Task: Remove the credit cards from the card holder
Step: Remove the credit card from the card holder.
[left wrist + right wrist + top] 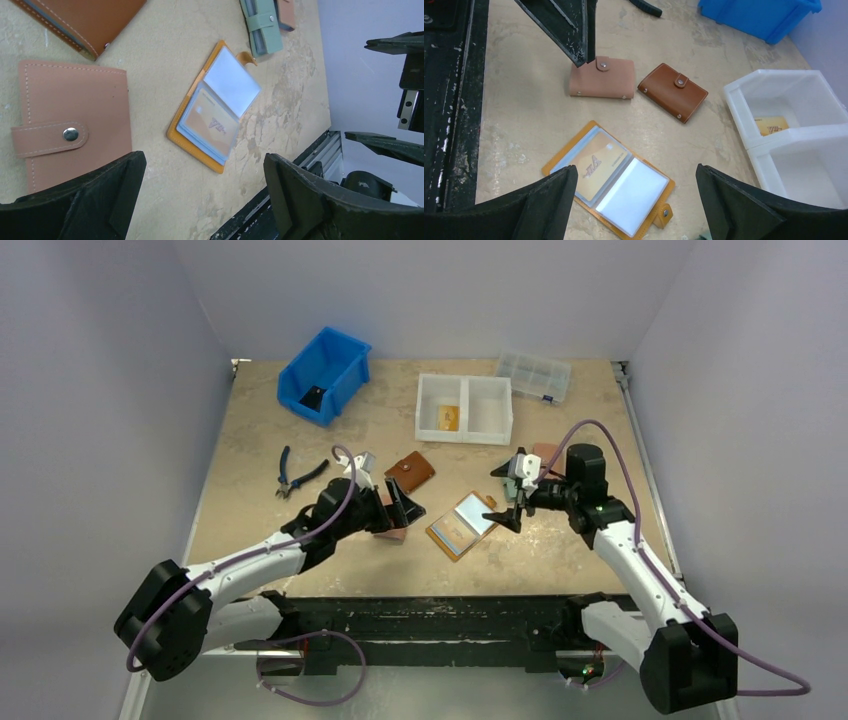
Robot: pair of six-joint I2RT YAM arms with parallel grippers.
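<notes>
Both empty and spread wide, the left gripper (pixel 202 165) and right gripper (pixel 636 175) hovered either side of the card holder (pixel 462 525) lying open on the desk (pixel 250 500).

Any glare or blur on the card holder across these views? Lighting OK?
Top external: even, diffuse light, soft shadows; the card holder is sharp but small. Left wrist: in focus; the empty clear sleeve washes out pale, but the credit card logo is visible. Right wrist: sharp; that sleeve looks hazy white, with no hard hotspot.
</notes>
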